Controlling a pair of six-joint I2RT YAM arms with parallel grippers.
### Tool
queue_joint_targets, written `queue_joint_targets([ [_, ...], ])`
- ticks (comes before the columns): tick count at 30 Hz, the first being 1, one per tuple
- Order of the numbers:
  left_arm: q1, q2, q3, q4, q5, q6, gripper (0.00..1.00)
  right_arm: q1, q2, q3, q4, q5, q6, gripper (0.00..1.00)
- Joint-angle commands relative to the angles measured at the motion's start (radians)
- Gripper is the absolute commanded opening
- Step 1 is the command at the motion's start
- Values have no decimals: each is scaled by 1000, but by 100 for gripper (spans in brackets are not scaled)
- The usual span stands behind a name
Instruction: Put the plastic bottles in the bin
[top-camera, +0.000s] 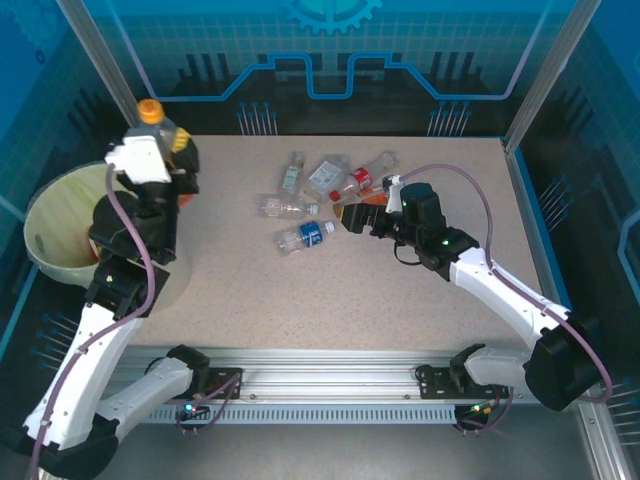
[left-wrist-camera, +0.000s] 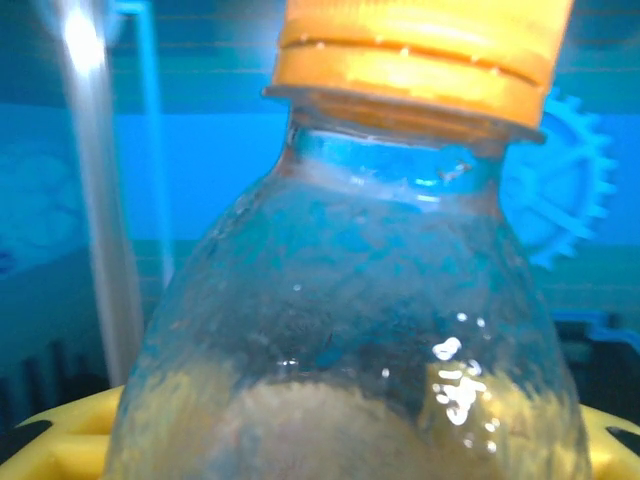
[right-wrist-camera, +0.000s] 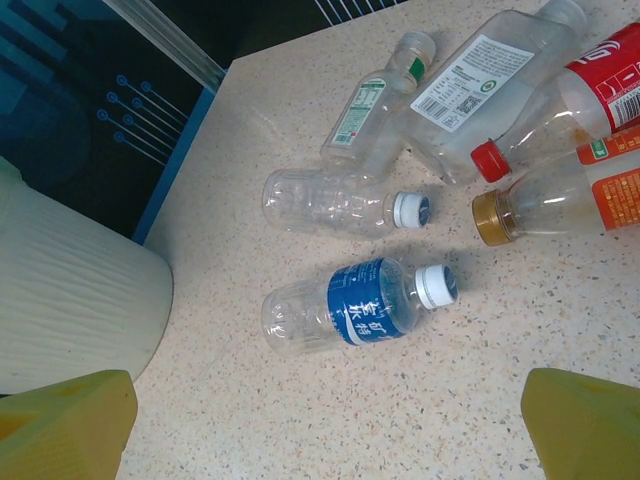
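My left gripper is shut on a clear bottle with an orange cap, held upright just beyond the far right rim of the pale yellow-green bin. In the left wrist view that bottle is close against the lens. Several plastic bottles lie on the table: a blue-labelled one, an unlabelled clear one, a green-labelled one, a big white-labelled one, a red-labelled one and an orange-labelled one. My right gripper hangs open above the table, right of the blue-labelled bottle.
The bin stands off the table's left edge, its ribbed wall at the left of the right wrist view. Metal frame posts rise at the table's back corners. Bare tabletop lies in front of the bottles.
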Motion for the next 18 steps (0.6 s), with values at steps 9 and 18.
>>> queue_joint_targets([
  [9, 517, 83, 18, -135, 26, -315, 51, 8, -36, 22, -7, 26, -18, 100],
  [18, 722, 130, -56, -254, 195, -500, 57, 5, -83, -6, -23, 73, -39, 100],
])
